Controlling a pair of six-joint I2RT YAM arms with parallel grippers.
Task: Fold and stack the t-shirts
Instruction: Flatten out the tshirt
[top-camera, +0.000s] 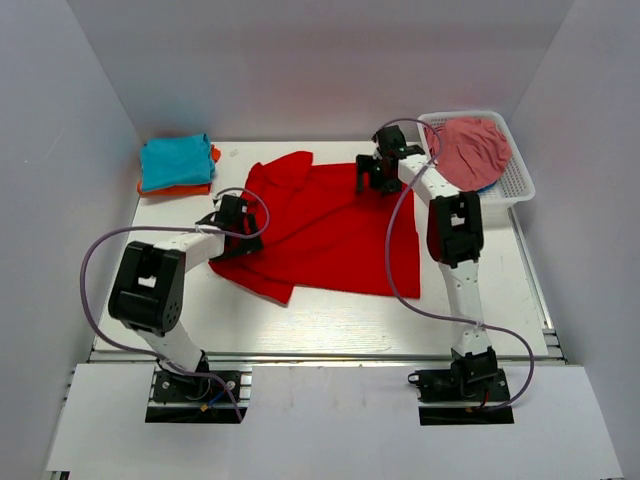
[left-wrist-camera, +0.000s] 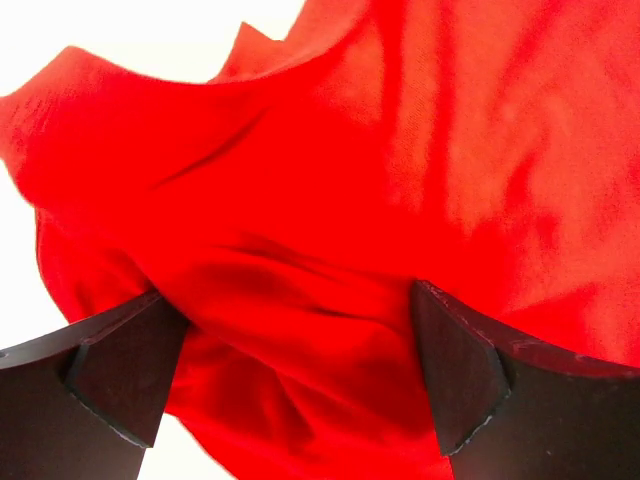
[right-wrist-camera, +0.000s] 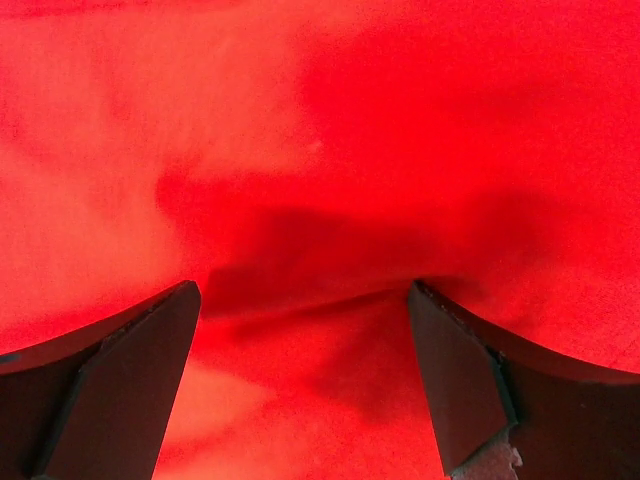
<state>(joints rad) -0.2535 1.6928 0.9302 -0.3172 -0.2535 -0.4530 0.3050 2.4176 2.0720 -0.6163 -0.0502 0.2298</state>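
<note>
Now white table (top-camera: 330, 320), pale walls (top-camera: 300, 60); left gripper (left-wrist-camera: 290, 305), right gripper (right-wrist-camera: 302, 295) apart on red t-shirt (top-camera: 330, 230).

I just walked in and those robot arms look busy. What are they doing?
Two robot arms are working on a red shirt spread on the table. The left claw is at its left edge and the right claw at its far edge, both open over the cloth. A teal shirt lies folded on an orange shirt in the far left corner.
</note>
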